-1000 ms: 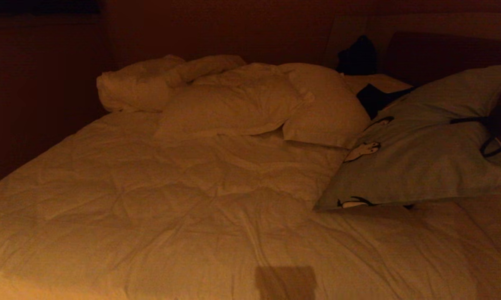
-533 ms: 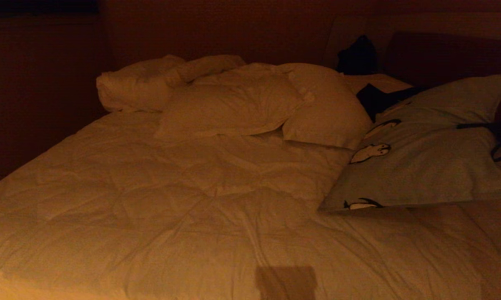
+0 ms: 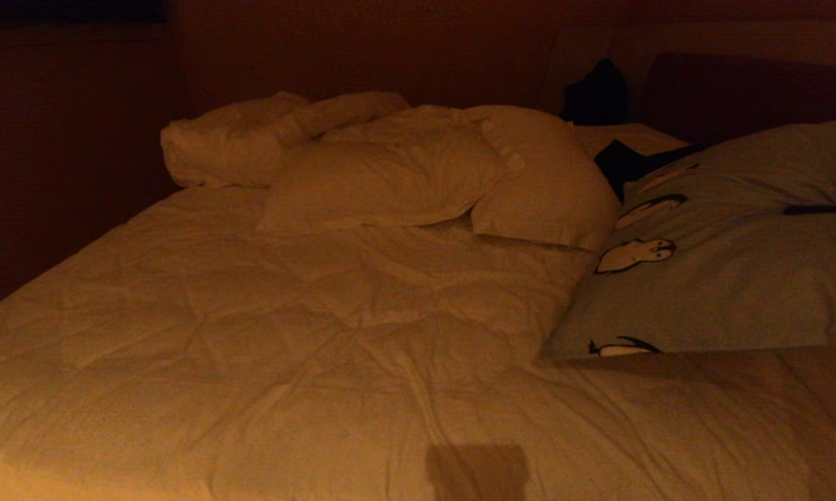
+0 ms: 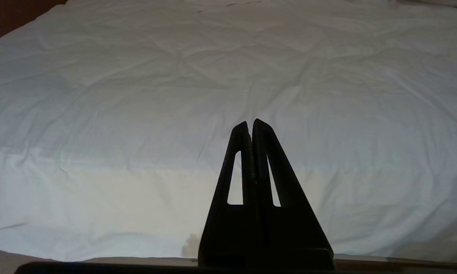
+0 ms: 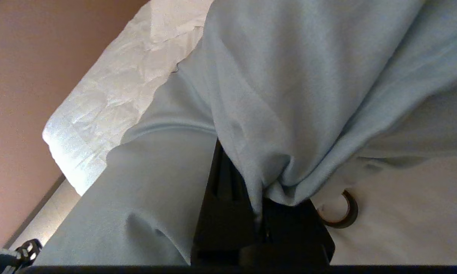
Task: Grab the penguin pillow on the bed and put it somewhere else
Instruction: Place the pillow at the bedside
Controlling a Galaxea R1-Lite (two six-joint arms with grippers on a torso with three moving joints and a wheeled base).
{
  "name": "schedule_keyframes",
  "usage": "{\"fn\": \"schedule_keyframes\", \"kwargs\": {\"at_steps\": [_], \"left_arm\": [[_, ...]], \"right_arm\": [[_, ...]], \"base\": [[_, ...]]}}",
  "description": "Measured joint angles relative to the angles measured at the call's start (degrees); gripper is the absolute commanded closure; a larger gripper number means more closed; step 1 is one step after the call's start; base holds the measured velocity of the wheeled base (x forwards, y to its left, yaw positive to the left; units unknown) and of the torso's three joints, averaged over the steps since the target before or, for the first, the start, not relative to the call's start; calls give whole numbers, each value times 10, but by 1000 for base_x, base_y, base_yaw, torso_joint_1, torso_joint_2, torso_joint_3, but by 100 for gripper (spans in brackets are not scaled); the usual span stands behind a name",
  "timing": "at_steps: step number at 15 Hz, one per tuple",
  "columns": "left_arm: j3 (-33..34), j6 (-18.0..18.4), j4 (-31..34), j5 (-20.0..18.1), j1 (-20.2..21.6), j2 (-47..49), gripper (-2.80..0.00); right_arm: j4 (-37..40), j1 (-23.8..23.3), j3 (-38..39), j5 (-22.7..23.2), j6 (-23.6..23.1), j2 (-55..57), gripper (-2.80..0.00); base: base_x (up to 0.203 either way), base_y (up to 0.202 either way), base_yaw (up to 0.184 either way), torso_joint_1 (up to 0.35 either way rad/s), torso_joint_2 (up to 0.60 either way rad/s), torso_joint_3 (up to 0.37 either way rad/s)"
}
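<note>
right gripper (image 5: 257,213): pinching pillow fabric | penguin pillow (image 3: 724,278): right of frame on bed (image 3: 320,334), long axis sideways, beside right arm | left gripper (image 4: 250,125): pressed together, idle

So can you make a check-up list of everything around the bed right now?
Surface: the bed, wrinkled cream duvet.
Job's things: the penguin pillow at the bed's right side, tilted, its far end raised, near edge on the duvet.
Clutter: plain white pillows bunched at the far end; a dark item behind the penguin pillow; a ring-shaped thing on the sheet.
Grippers: right tool shut on the pillow's fabric; left tool shut, holding nothing, above the duvet.
Cables: nothing seen.
Surroundings: dark headboard, dim wall.
</note>
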Motion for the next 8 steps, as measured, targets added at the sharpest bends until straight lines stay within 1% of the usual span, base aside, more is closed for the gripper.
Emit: {"fn": "schedule_keyframes", "kwargs": {"at_steps": [5, 8], "left_arm": [[0, 0, 0, 0, 0, 0, 0], [0, 0, 0, 0, 0, 0, 0]], "right_arm": [[2, -2, -9, 3, 3, 2, 0], [5, -7, -23, -3, 18, 4, 0]], "base": [[0, 0, 0, 0, 0, 0], [0, 0, 0, 0, 0, 0]]}}
